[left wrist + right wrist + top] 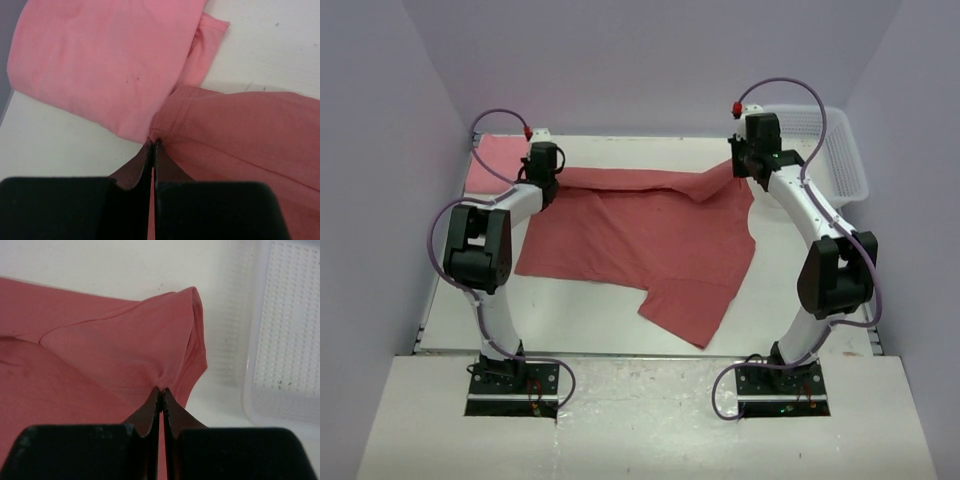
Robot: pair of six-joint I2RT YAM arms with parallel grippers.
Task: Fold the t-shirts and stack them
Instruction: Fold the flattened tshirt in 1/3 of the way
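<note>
Closest to each wrist lens, my left hand (154, 144) and right hand (161, 390) are clamped on the far corners of the brick-red t-shirt (650, 235), I judge so that edge can be folded toward me. Its body lies spread mid-worktop (590, 310); the folded pink t-shirt (492, 160) waits far left, likely as the stack's base.

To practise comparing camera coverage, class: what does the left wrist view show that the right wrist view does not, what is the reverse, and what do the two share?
Only the left wrist view shows the pink t-shirt, which lies against the gripped cloth. Only the right wrist view shows the white basket, off to the side of the shirt. Both show the brick-red t-shirt pinched in a shut end effector, the left end effector in one and the right end effector in the other, over the white table.
</note>
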